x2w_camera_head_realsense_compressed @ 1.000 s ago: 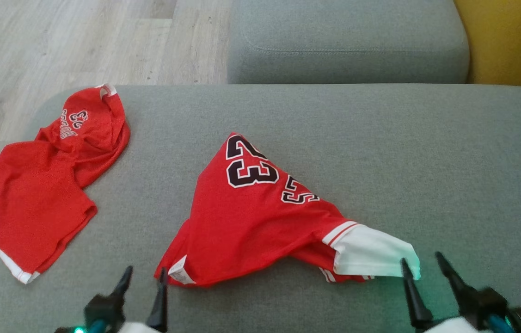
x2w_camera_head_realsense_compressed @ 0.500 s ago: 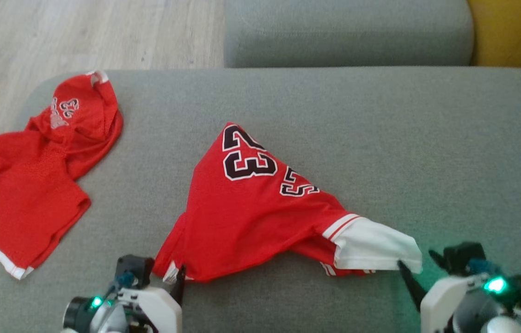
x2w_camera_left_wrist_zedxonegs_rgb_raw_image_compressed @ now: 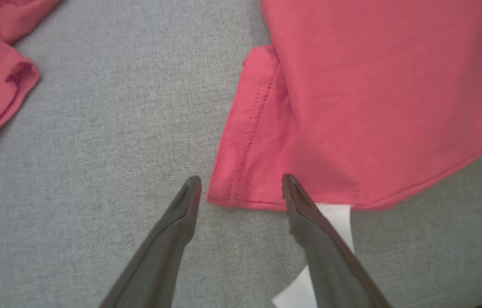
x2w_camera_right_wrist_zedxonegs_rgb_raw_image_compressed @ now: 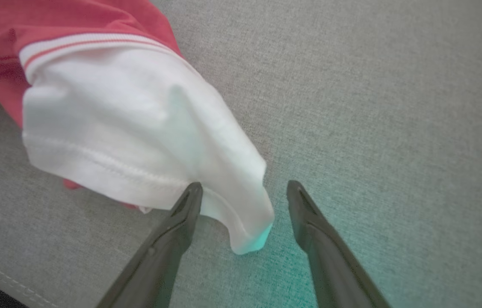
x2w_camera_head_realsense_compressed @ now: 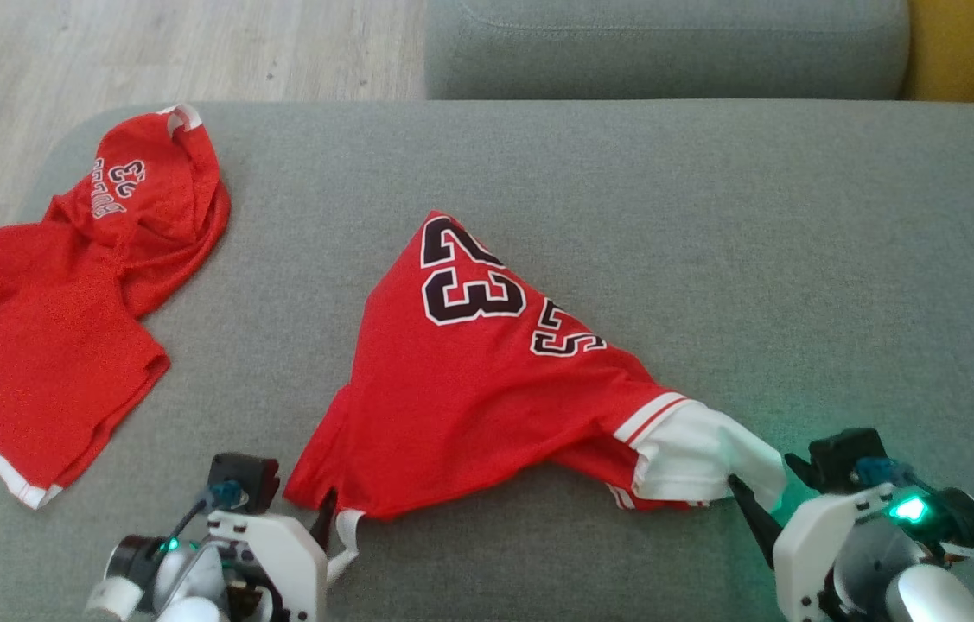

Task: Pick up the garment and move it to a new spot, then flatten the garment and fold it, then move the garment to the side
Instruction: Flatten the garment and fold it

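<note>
Jersey [x2w_camera_head_realsense_compressed: 469, 406] sits crumpled mid-cushion [x2w_camera_head_realsense_compressed: 711, 259], its red hem corner [x2w_camera_left_wrist_zedxonegs_rgb_raw_image_compressed: 234, 188] trailing to 7 o'clock and its white sleeve [x2w_camera_right_wrist_zedxonegs_rgb_raw_image_compressed: 138, 128] to 4 o'clock. A second jersey [x2w_camera_head_realsense_compressed: 46, 345] lies well apart at 9 o'clock, so I'm leaving that alone.

Left gripper [x2w_camera_left_wrist_zedxonegs_rgb_raw_image_compressed: 241, 179] is spread wide with nothing in it, and the jaws straddle that hem corner. Right gripper [x2w_camera_right_wrist_zedxonegs_rgb_raw_image_compressed: 244, 185] is just as wide and empty, with the sleeve tip between its fingers.

This looks like thin, light, floppy knit. I reckon it will sag and slide, and there's nothing fragile about it.

I'd bite on the stitched hem at the left and the sleeve's seamed cuff at the right, because doubled fabric there should hold better than a single layer. Take it deep, or it may slip out.
</note>
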### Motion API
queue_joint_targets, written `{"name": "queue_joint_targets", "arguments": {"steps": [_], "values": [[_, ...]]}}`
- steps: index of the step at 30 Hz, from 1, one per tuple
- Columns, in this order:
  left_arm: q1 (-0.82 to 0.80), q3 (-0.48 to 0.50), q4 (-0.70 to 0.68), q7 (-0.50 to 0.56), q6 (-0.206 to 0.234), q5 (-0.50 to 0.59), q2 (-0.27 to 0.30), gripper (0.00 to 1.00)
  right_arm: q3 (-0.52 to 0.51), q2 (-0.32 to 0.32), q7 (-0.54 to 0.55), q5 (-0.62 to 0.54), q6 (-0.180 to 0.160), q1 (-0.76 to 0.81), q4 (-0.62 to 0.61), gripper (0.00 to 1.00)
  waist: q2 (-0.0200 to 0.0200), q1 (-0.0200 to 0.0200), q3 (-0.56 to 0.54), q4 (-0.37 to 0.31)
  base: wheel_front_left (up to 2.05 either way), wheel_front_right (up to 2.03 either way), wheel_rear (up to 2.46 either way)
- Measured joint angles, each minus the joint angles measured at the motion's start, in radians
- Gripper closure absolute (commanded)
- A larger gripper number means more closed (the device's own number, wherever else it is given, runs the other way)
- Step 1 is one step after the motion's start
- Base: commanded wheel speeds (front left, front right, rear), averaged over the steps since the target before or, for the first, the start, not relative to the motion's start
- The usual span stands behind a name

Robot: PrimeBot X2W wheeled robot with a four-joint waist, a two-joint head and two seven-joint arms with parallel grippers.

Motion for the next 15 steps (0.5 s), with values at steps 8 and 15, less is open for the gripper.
{"name": "queue_joint_targets", "arguments": {"steps": [8,15], "values": [[-0.069,-0.009,0.064,0.013,-0.012,-0.018,0.008,0.00,0.040,-0.006,0.003,0.034,0.000,-0.048,0.018,0.00,0.0000,0.0000,0.042,-0.014,0.00,0.00,0.00],[-0.104,-0.023,0.115,0.044,-0.021,-0.026,0.009,1.00,0.091,-0.011,0.004,0.110,0.000,-0.063,0.027,1.00,0.0000,0.0000,0.059,-0.033,0.00,0.00,0.00]]}}
